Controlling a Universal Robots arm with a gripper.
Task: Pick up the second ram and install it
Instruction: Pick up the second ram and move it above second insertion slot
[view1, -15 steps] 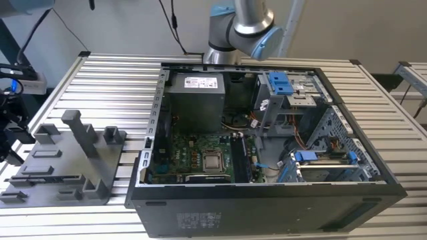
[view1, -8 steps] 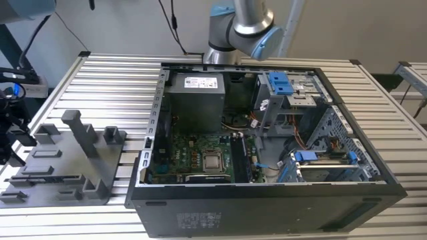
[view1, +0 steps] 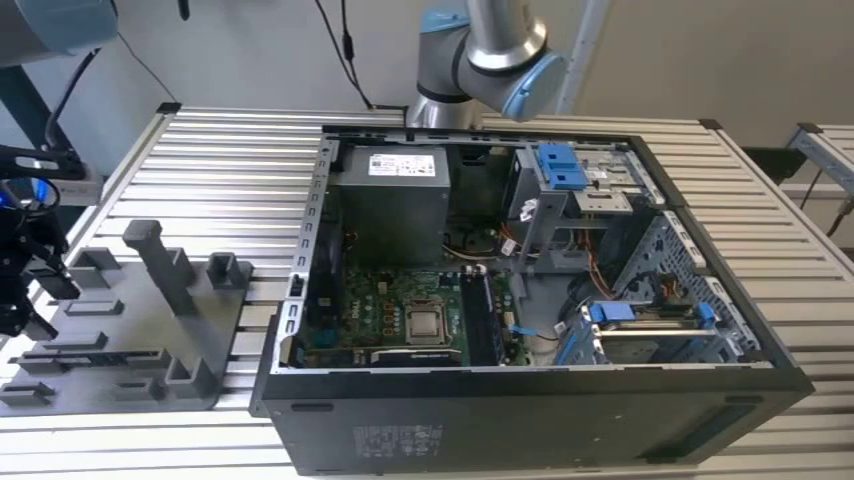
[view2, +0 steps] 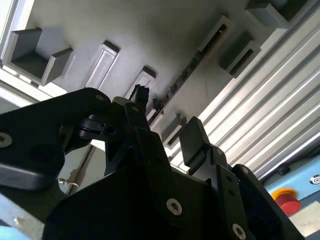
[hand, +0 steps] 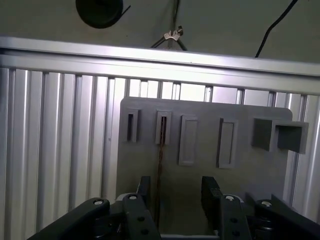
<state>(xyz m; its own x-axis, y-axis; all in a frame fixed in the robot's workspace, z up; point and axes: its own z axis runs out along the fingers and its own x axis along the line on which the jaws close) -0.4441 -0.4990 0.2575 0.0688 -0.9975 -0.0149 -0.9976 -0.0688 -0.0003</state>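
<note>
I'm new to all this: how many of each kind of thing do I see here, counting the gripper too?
Computer case: 1
Tray: 1
Ram stick, in a tray slot: 1
Gripper, open over the tray: 1
Total: 4

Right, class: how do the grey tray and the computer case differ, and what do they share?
The tray is pale grey and low; the computer case is black and much taller. The tray has slots, one holding a thin memory stick on edge; the case lies open, showing its circuit board. The gripper hangs open over the tray, not the case. Both rest on the ribbed metal table.
</note>
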